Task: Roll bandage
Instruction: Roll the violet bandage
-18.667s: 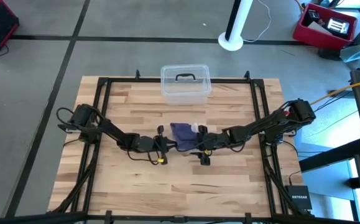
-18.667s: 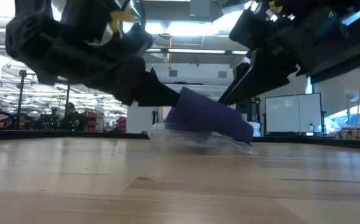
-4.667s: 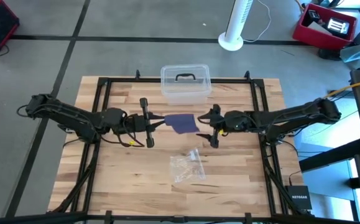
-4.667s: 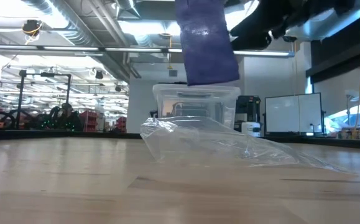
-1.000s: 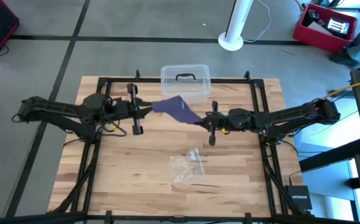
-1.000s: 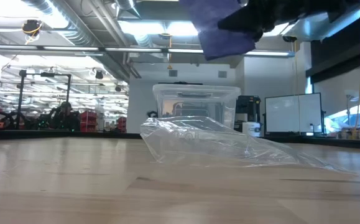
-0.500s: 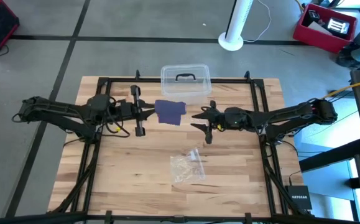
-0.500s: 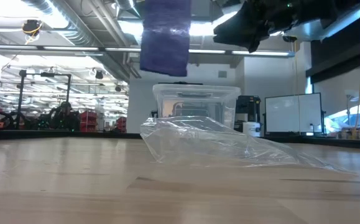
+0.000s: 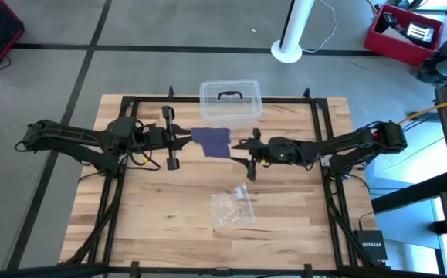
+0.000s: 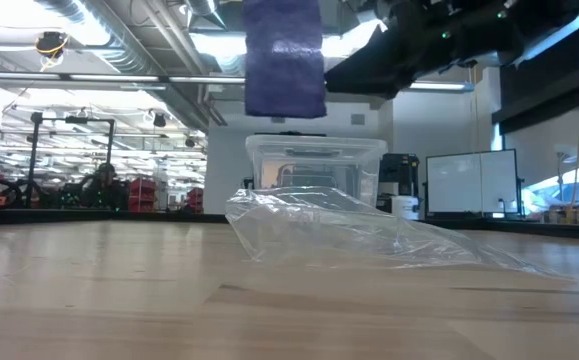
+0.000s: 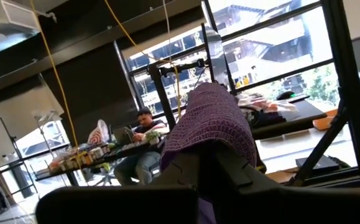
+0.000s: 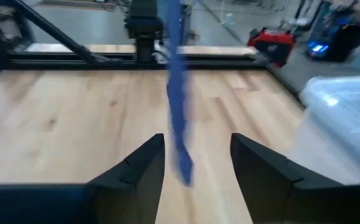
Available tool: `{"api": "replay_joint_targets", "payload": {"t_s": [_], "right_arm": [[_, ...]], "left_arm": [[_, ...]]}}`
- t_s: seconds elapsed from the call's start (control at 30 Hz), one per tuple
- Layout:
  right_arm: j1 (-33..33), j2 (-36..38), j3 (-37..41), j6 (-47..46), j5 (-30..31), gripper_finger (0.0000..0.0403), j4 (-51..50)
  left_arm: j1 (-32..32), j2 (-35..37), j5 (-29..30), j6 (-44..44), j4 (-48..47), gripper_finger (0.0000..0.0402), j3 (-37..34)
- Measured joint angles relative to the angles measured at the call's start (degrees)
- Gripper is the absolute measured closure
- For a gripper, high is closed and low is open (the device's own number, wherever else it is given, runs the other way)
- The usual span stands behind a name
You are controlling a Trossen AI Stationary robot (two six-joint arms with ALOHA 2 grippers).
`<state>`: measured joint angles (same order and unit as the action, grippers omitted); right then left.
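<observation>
The bandage (image 9: pixel 211 140) is a dark blue-purple strip that hangs high above the table in the low view (image 10: pixel 284 60). My left gripper (image 9: pixel 186 139) is shut on its upper end, left of the table's middle. My right gripper (image 9: pixel 243 151) stands open just right of the bandage, clear of it. In the right wrist view the strip (image 12: pixel 176 106) hangs edge-on ahead of the two open fingers (image 12: pixel 196 158). My left gripper pinches the bandage's upper end (image 11: pixel 211 134) between its two fingers, coming in about level from the table's left. The cloth bulges up over the fingers there. The rest of the strip hangs slack below them, lifted clear of the table.
A clear crinkly plastic bag (image 9: pixel 232 207) lies on the wood nearer the front edge, below the hanging strip in the low view (image 10: pixel 339 230). A clear box with a black handle (image 9: pixel 230 102) stands at the table's far edge. Black frame rails run along the table's sides.
My right gripper has opened and let go of the bandage's other end, then sunk a little and moved toward the table's left. The strip, stretched slanting between both grippers before, has swung back and now hangs straight down from my left gripper.
</observation>
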<state>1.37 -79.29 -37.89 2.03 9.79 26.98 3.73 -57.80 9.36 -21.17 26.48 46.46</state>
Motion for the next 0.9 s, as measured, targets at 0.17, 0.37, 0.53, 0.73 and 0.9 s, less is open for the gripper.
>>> {"api": "replay_joint_targets", "payload": {"t_s": [0.17,0.37,0.53,0.73,0.9], "right_arm": [[-0.02,-0.17,0.02,0.83,-0.35,0.0219,0.98],[0.09,-4.72,0.02,-1.74,-4.87,0.022,9.46],[-0.42,-9.44,0.02,-1.01,-4.37,0.022,15.73],[-0.32,-13.7,-0.77,2.6,-4.91,0.0233,22.27],[-0.2,-13.92,-1.62,4.41,-7.08,0.0341,22.05]], "left_arm": [[0.0,0.0,-0.01,0.3,-0.05,0.0398,0.0],[-0.04,0.0,-0.17,-0.26,-0.05,0.0398,0.0],[-0.04,0.0,-0.19,-0.25,-0.04,0.0398,0.0],[-0.02,0.0,-1.6,0.17,0.19,0.0398,0.0],[-0.02,0.02,-1.67,0.13,1.2,0.0398,0.0]]}}
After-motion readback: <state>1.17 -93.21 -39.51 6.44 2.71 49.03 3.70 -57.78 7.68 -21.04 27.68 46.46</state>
